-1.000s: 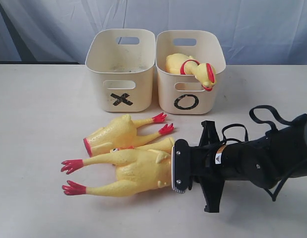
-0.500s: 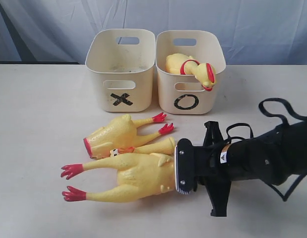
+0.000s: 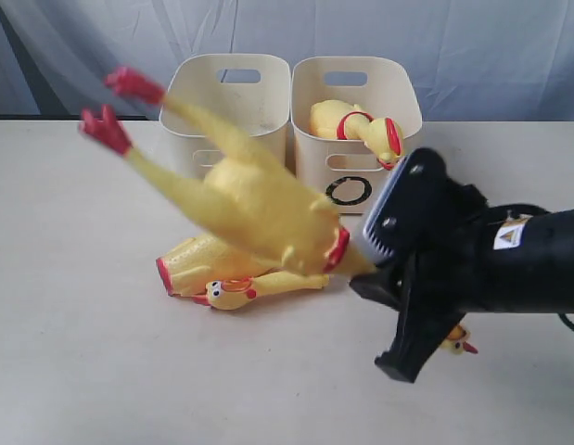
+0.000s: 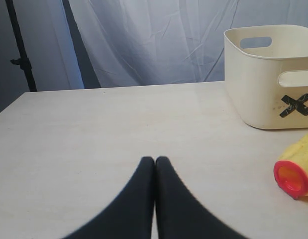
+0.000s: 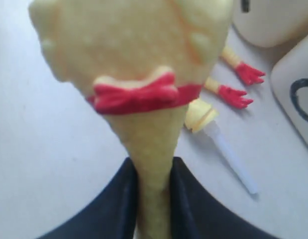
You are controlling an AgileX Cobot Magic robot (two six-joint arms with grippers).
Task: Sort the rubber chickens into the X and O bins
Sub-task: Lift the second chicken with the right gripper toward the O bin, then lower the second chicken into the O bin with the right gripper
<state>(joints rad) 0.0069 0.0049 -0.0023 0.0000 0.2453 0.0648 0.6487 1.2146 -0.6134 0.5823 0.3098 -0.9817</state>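
My right gripper (image 5: 154, 174) is shut on the neck of a long whole rubber chicken (image 3: 259, 209), just below its red collar (image 5: 139, 94). The chicken hangs in the air in front of the bins, red feet (image 3: 120, 107) raised to the upper left, its head (image 3: 458, 341) dangling under the gripper. On the table lie a headless body (image 3: 198, 260) and a head-neck piece (image 3: 240, 292) with a white tube (image 5: 233, 159). Another chicken (image 3: 361, 125) droops over the O bin's (image 3: 310, 176) rim. The X bin (image 3: 226, 93) stands beside it. My left gripper (image 4: 154, 160) is shut and holds nothing.
The headless body's red open end (image 4: 292, 179) lies near the X bin (image 4: 258, 74) in the left wrist view. A grey curtain (image 3: 453, 37) hangs behind the table. Bare tabletop (image 3: 73, 306) stretches left of the chickens.
The right gripper has lifted the whole chicken off the table and swung its feet up to the left, uncovering the head-neck piece. The left gripper has not moved.
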